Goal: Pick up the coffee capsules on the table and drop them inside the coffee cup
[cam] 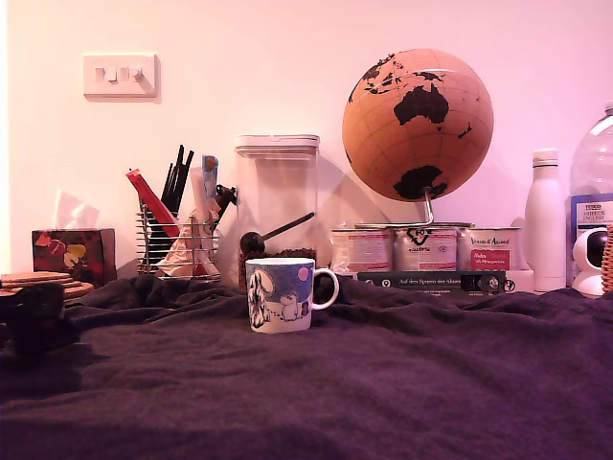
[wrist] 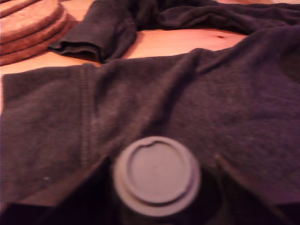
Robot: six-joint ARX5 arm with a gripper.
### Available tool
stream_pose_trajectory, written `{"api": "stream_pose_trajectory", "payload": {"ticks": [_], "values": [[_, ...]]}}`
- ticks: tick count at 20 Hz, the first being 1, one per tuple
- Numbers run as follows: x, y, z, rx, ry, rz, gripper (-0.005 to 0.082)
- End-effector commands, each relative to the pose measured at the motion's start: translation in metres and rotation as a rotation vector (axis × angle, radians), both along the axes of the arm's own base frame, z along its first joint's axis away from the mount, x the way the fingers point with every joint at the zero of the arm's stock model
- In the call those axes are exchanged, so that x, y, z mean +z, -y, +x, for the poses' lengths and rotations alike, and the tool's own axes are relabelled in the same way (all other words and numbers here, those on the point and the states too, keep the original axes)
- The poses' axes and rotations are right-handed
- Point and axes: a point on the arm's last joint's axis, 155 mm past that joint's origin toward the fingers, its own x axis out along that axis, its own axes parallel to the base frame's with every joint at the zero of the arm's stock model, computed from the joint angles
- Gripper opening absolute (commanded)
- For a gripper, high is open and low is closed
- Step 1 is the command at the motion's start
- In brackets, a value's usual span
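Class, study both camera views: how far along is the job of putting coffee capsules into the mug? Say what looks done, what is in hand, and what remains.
Done: nothing can be confirmed; the exterior view cannot see inside the coffee cup.
In hand: nothing yet; the wrist view shows one capsule sitting between the dark fingers of the gripper, on the cloth-covered table.
Left: gripping it, carrying it to the cup and dropping it in. No other capsule is visible.

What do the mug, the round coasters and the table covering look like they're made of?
The mug looks like glazed ceramic: a glossy white handle and a printed blue scene. The coasters look like cork, going by their speckled tan, matte grain. The cloth over the table seems to be soft knit or jersey fabric: it is wrinkled and dull, with a stitched hem.
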Motion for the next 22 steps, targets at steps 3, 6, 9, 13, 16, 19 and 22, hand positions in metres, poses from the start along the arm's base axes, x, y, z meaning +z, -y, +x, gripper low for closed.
{"api": "stream_pose_trajectory", "payload": {"ticks": [3, 6, 9, 13, 16, 19, 22], "values": [[-0.009, -0.002, -0.002, 0.001, -0.022, 0.012, 0.0262], [-0.008, -0.002, -0.002, 0.001, -0.021, 0.012, 0.0227], [-0.005, -0.002, -0.001, 0.000, -0.006, 0.011, 0.0227], [0.003, 0.004, 0.001, -0.027, 0.024, -0.001, 0.0227], [0.010, 0.010, 0.001, -0.060, 0.043, -0.013, 0.0227], [0.021, 0.017, 0.001, -0.094, 0.067, -0.025, 0.0227], [0.031, 0.019, 0.001, -0.112, 0.088, -0.015, 0.0227]]}}
